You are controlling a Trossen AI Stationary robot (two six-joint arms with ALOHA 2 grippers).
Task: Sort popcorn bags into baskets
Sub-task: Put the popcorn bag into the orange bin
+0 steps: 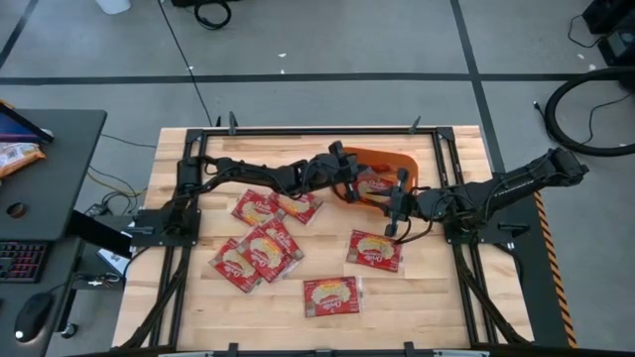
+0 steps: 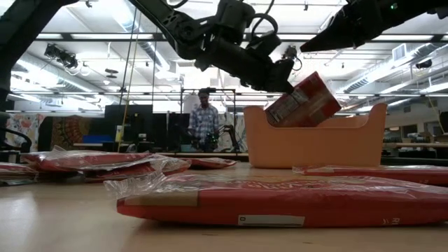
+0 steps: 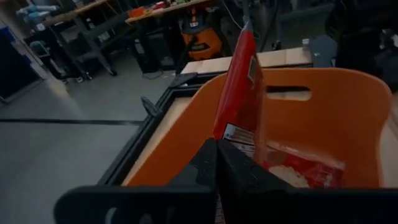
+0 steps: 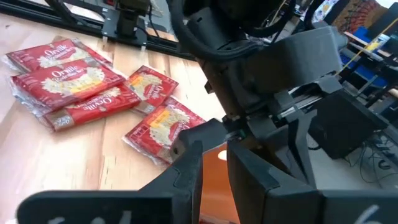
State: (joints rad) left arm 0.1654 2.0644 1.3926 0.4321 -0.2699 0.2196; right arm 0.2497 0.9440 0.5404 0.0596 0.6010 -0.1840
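My left gripper (image 1: pixel 355 186) (image 3: pixel 216 155) reaches over the orange basket (image 1: pixel 399 159) (image 2: pixel 315 143) and is shut on one red popcorn bag (image 2: pixel 304 103) (image 3: pixel 239 87). Another red bag (image 3: pixel 305 171) lies flat on the basket's floor. Several more red bags lie flat on the table, some overlapping, left of the basket (image 1: pixel 263 238) (image 4: pixel 68 84) and nearer (image 1: pixel 374 250) (image 1: pixel 331 296). My right gripper (image 1: pixel 395 220) (image 4: pixel 214 171) hovers at the basket's near side, its fingers a little open and holding nothing. My left gripper pinches the red bag between its two fingers at one end edge (image 3: pixel 235 134), coming from the table's left and slanting down. The bag is lifted clear and tilted, seen edge-on in the wrist view. Its lower part (image 2: pixel 318 115) dips behind the basket's near wall.
The basket stands near the table's far edge, between the two arms. A bag (image 2: pixel 280 203) lies close to the table's near edge. Black frame rails (image 1: pixel 298 131) run along the table's sides. A person (image 2: pixel 204 122) stands in the room beyond the table.
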